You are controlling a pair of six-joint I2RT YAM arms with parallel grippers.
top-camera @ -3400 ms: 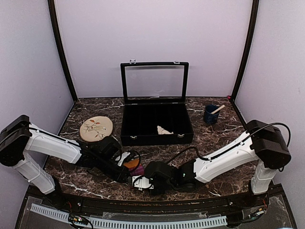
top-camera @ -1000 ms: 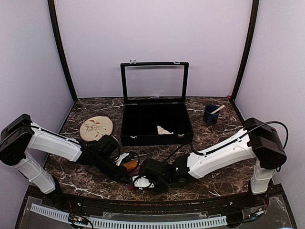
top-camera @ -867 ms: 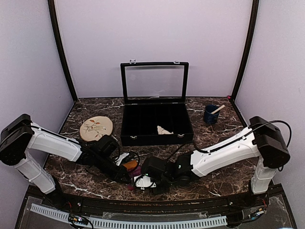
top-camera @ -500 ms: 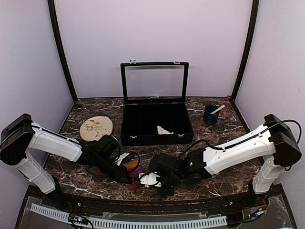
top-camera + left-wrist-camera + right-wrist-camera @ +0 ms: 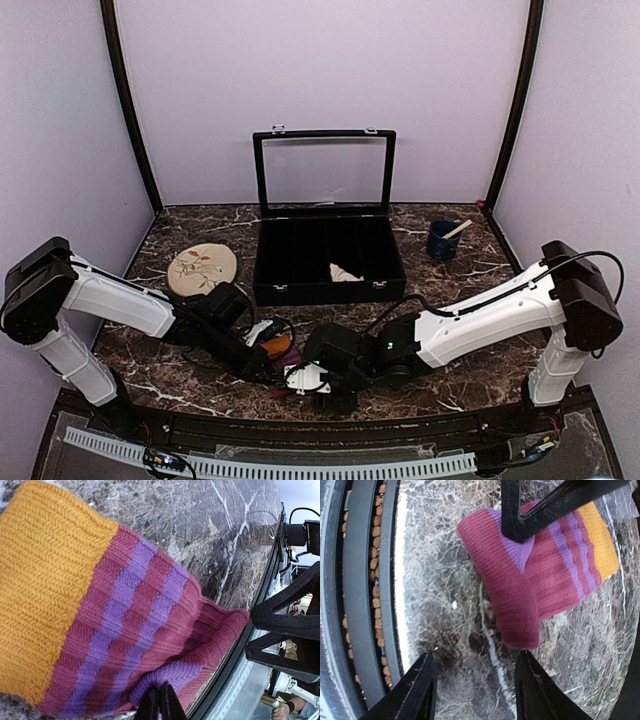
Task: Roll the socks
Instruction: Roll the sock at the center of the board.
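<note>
Maroon-purple sock (image 5: 545,580) lies flat on the marble table (image 5: 430,275), close to the near edge and in front of the black box (image 5: 328,262). Its orange end points away from the edge and its maroon end toward it. The maroon end looks doubled over on itself, with a thick rounded fold on the side nearest the rail. Left gripper (image 5: 159,702) comes in low from the left. Its fingers are pressed together on the purple patch of the sock, pinching the knit there, and the fabric bunches up around the tips. Right gripper (image 5: 475,654) is just beside the sock on the rail side. Its fingers are spread apart with only bare marble between them. They are not touching the sock, and the tips stop short of its folded end. From overhead, both grippers sit nearly nose to nose at the front centre of the table, with the sock between them. Cream sock (image 5: 345,272) lies inside the open box, toward its front right; which compartment is unclear. Tan leaf mat (image 5: 202,268) lies left of the box. Blue cup (image 5: 441,241) with a stick in it stands well to the right of the box.
</note>
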